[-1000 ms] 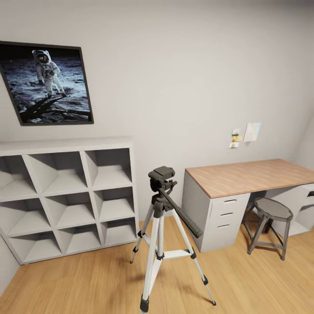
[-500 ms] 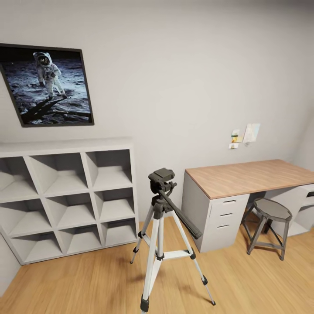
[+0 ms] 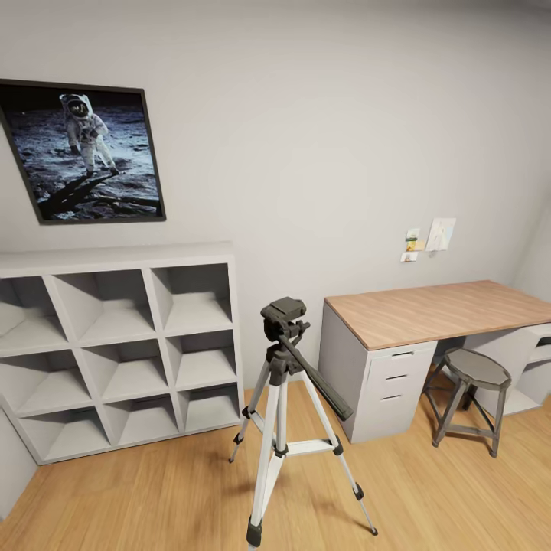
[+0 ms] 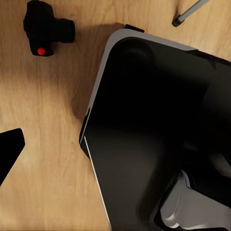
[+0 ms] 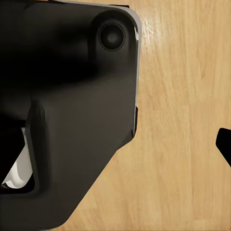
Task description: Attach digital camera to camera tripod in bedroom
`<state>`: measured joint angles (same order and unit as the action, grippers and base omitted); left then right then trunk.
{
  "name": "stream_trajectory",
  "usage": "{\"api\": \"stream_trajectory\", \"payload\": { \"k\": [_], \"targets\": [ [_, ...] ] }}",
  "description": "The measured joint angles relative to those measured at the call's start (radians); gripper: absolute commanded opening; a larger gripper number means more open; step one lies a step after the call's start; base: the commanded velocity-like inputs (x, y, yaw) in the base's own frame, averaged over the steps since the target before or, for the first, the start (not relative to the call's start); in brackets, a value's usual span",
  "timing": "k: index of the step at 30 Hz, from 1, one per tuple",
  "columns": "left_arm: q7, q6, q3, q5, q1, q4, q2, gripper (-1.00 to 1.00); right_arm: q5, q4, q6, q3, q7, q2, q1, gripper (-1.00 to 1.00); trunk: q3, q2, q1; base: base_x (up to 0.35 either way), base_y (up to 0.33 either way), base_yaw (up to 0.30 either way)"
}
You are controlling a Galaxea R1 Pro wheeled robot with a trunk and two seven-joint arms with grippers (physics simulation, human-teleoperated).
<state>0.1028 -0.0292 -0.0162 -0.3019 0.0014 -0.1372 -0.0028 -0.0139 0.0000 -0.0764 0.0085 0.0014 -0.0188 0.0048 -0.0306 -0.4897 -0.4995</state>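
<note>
The camera tripod (image 3: 282,360) stands upright on the wood floor in the middle of the head view, its dark grey head (image 3: 283,314) bare and its pan handle sloping down toward the desk. In the left wrist view the digital camera (image 4: 45,30), black with a red button, lies on the floor beside my dark base (image 4: 154,120), with a tripod foot (image 4: 188,12) near it. My left gripper (image 4: 115,154) is open; one black fingertip (image 4: 8,151) shows at the frame edge. My right gripper (image 5: 115,144) is open over bare floor, one fingertip (image 5: 225,144) showing.
A white cube shelf (image 3: 115,344) stands against the wall left of the tripod, under a framed astronaut picture (image 3: 80,153). The wood-topped white desk (image 3: 436,310) and a short grey stool (image 3: 474,383) are on the right. Open floor lies around the tripod.
The whole head view has drifted slightly down and sideways, so the camera has moved. The tripod, shelf, desk and stool keep their places relative to each other.
</note>
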Motion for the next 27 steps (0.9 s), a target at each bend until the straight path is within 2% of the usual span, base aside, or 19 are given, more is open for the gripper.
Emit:
{"api": "stream_trajectory", "payload": {
  "k": [2,8,13,14,19,21,22,25,26,27],
  "targets": [
    [0.000,0.000,0.000,0.000,0.000,0.000,0.000,1.00,0.000,0.000,0.000,0.000,0.000,0.000,0.000,1.00,0.006,0.014,0.008,0.000,0.000,0.000],
    [0.000,0.001,0.002,0.001,0.000,-0.001,-0.002,1.00,0.000,0.000,0.000,-0.001,0.000,0.000,0.000,1.00,0.006,0.014,0.008,0.000,0.000,0.000],
    [0.000,0.001,0.002,0.000,0.000,0.000,-0.004,1.00,-0.001,-0.066,0.001,0.000,-0.002,-0.004,-0.002,1.00,0.007,0.014,0.008,0.000,0.000,0.000],
    [0.000,0.001,0.001,0.000,0.000,0.000,-0.004,1.00,-0.001,-0.135,0.006,0.000,-0.003,-0.004,-0.002,1.00,0.007,0.014,0.008,0.000,0.000,0.000],
    [0.000,0.001,0.001,0.000,0.000,0.000,-0.004,1.00,-0.002,-0.355,0.054,0.000,0.001,-0.005,-0.002,1.00,0.007,0.014,0.008,0.000,0.000,0.000],
    [0.001,0.001,0.002,0.000,0.000,0.000,-0.004,1.00,-0.002,-0.484,0.116,0.000,0.004,-0.005,-0.002,1.00,0.007,0.014,0.008,0.000,0.000,0.000],
    [0.001,0.001,0.002,0.000,0.000,0.000,-0.004,1.00,-0.002,-0.597,0.194,0.000,0.006,-0.005,-0.002,1.00,0.007,0.015,0.008,0.000,0.000,0.000],
    [0.001,0.001,0.002,0.000,0.000,0.000,-0.005,1.00,-0.002,-0.739,0.267,0.000,0.008,-0.004,-0.002,1.00,0.007,0.014,0.008,0.000,0.000,0.000],
    [0.001,0.001,0.002,0.000,0.000,0.000,-0.005,1.00,-0.002,-0.837,0.311,0.000,0.009,-0.002,-0.002,1.00,0.007,0.015,0.008,0.000,0.000,0.000],
    [0.001,0.001,0.002,0.000,0.000,0.000,-0.005,1.00,-0.002,-0.875,0.322,0.000,0.009,-0.001,-0.002,1.00,0.007,0.014,0.008,0.000,0.000,0.000]
  ]
}}
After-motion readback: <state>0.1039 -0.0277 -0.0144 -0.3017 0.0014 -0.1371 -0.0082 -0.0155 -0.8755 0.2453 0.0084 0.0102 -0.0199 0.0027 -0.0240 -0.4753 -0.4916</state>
